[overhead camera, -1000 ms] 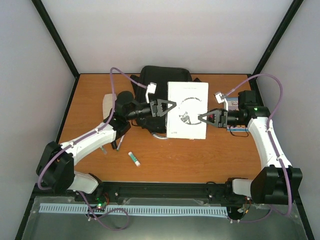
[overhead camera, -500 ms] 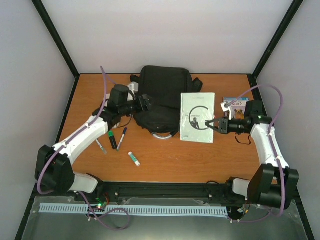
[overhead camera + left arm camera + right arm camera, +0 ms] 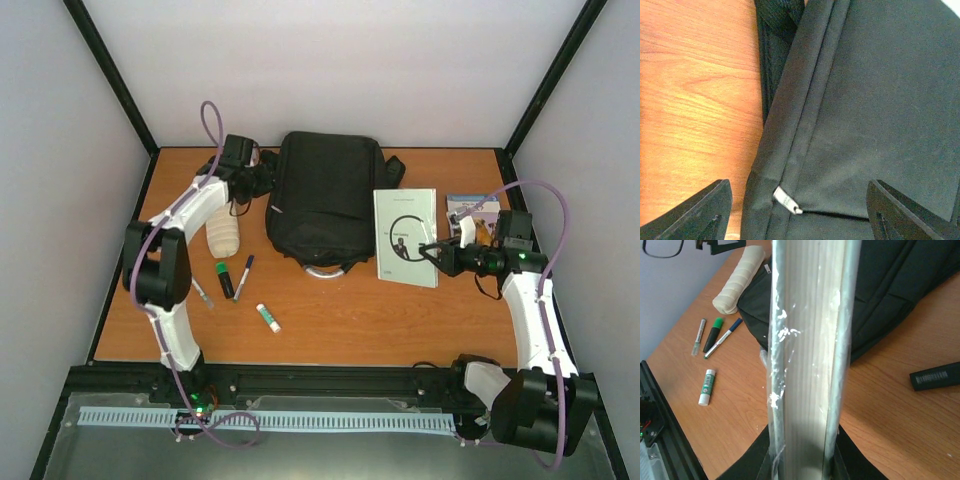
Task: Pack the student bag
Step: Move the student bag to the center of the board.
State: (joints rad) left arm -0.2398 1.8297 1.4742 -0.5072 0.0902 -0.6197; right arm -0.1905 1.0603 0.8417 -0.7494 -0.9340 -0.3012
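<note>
bag (image 3: 325, 200) flat at back centre of table (image 3: 350, 320), looks zipped. left claw (image 3: 260, 178) spread wide over its left seam, zip pull (image 3: 787, 200) between the fingers: close squarely on it, draw along the seam. right claw (image 3: 436, 251) clamps book (image 3: 405, 237) beside the bag.

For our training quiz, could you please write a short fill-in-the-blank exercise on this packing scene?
1. The right gripper is shut on a ___.
2. The left gripper is ___ above the student bag's zip pull.
3. The highlighter beside the blue pen has a ___ cap.
Missing words: book; open; green.
</note>
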